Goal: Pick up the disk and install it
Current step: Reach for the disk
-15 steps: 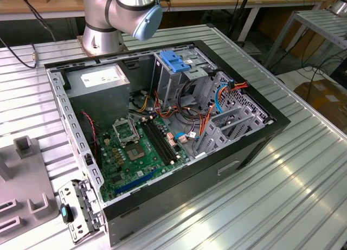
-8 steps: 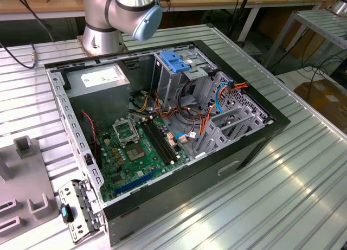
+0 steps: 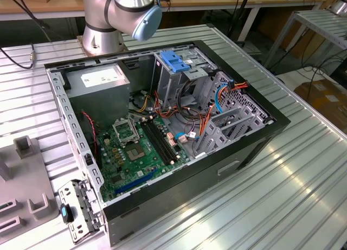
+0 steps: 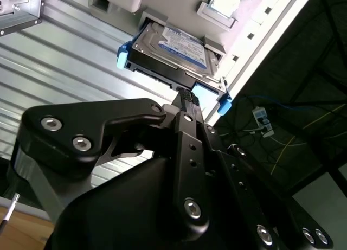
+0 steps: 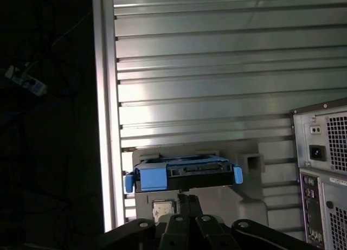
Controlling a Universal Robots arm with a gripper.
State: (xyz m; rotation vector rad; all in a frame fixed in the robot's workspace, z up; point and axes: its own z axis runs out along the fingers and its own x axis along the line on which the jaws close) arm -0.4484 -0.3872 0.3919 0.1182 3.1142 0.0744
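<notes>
Here disk (image 4: 173,46) sits in grey holder (image 5: 249,204) at table (image 5: 217,71) edge; jaws near its end; opening: none, shut.

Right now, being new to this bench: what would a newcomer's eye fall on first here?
In the exterior view, the open black computer case lies on the ribbed aluminium table, its green motherboard bared and a bright blue plastic bracket inside. In the second wrist view, the silver metal hard drive with blue side rails sits in a pale grey fixture, the black pincer close before it.
</notes>
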